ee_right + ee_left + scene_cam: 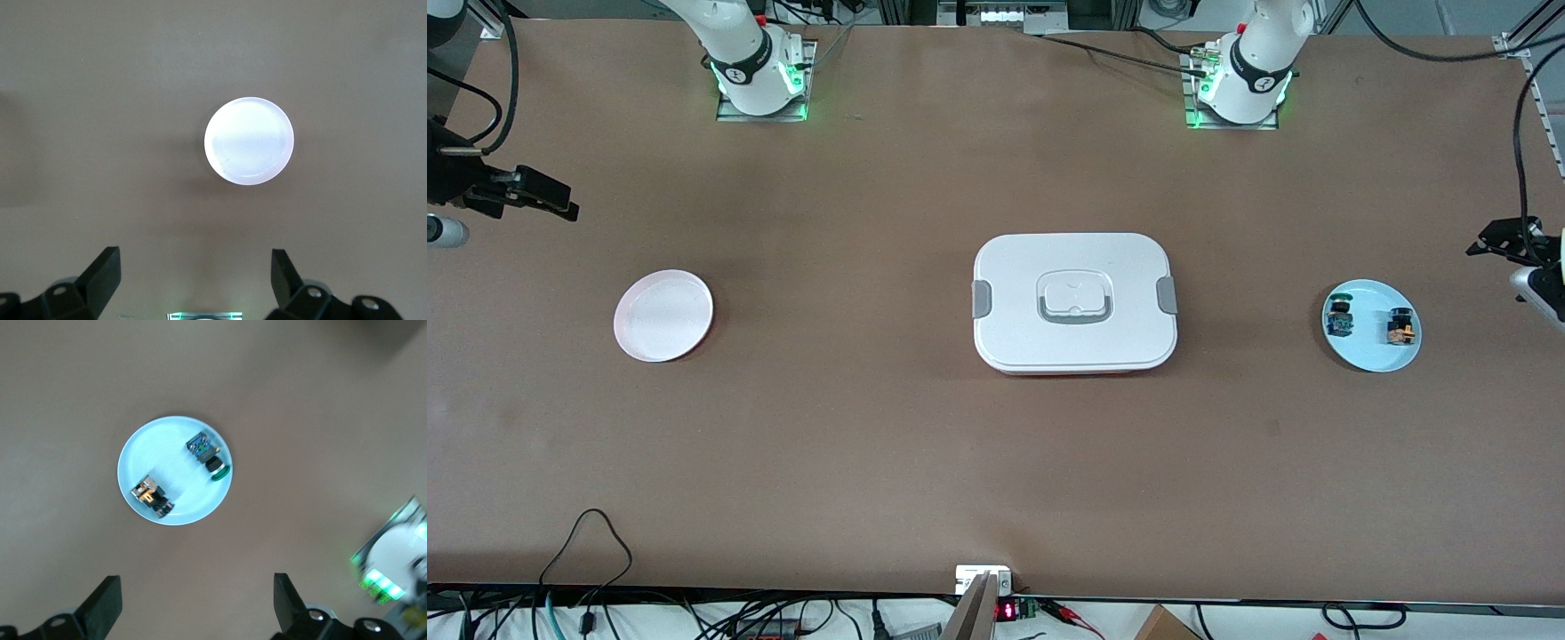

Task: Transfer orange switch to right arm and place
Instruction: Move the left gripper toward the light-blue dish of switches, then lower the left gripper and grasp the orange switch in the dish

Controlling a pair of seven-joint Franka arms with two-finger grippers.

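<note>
Lying on the pale blue round plate (1371, 354) at the front view's middle right, the small orange-bodied black switch (1401, 327) is untouched; left gripper (197, 603) and right gripper (195, 279) hang spread, empty.

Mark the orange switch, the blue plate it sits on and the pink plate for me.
orange switch (1401, 329): front view, on its orange body.
blue plate (1370, 351): front view, on bare plate floor near its rim.
pink plate (663, 316): front view, on its empty middle.
</note>
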